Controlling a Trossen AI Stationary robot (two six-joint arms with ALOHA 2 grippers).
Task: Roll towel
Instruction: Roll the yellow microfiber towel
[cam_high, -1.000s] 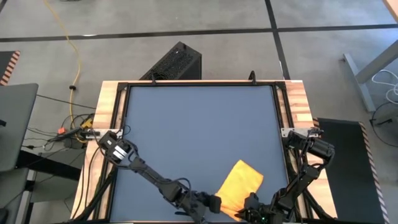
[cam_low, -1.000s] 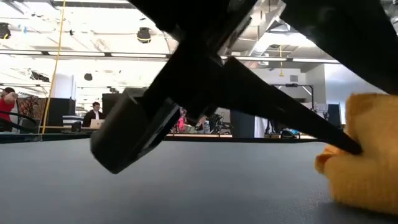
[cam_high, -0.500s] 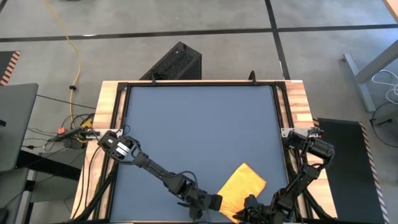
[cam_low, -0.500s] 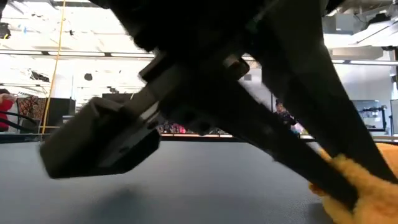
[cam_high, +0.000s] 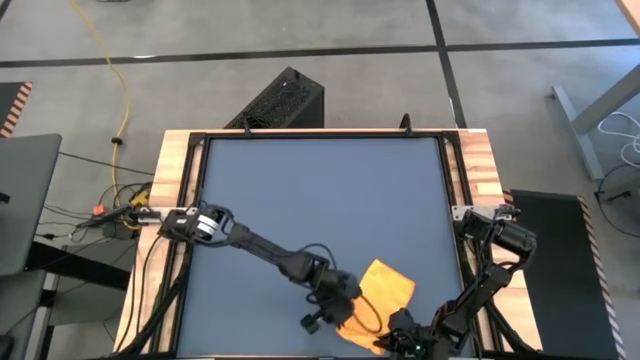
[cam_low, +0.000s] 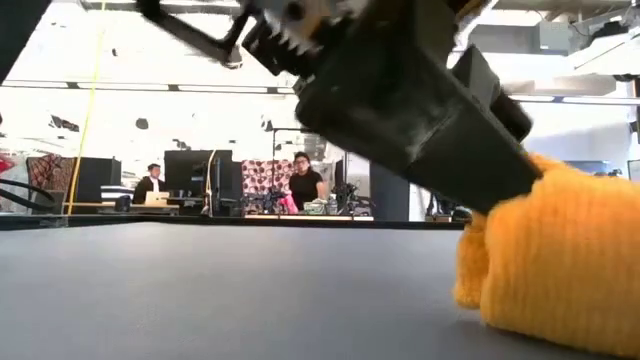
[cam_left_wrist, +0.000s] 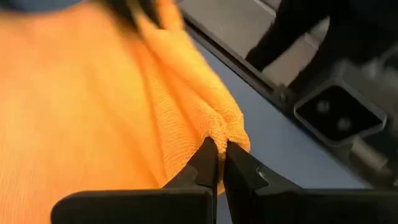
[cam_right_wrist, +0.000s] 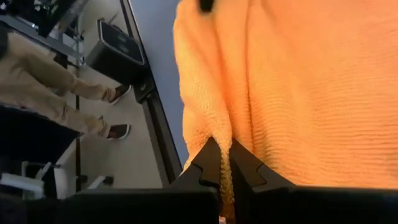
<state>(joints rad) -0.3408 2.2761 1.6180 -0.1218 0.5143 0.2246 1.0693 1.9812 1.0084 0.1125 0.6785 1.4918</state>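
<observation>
Both jaws pinching towel (cam_high: 384, 290) corners, unmarked

Beyond the far edge of my table (cam_high: 320, 190) a black box (cam_high: 280, 100) sits on the grey floor, and a yellow cable (cam_high: 112, 70) trails past its left side. Behind the table I see a seated person (cam_low: 303, 182) among desks; legs (cam_right_wrist: 59, 93) stand nearby.
</observation>
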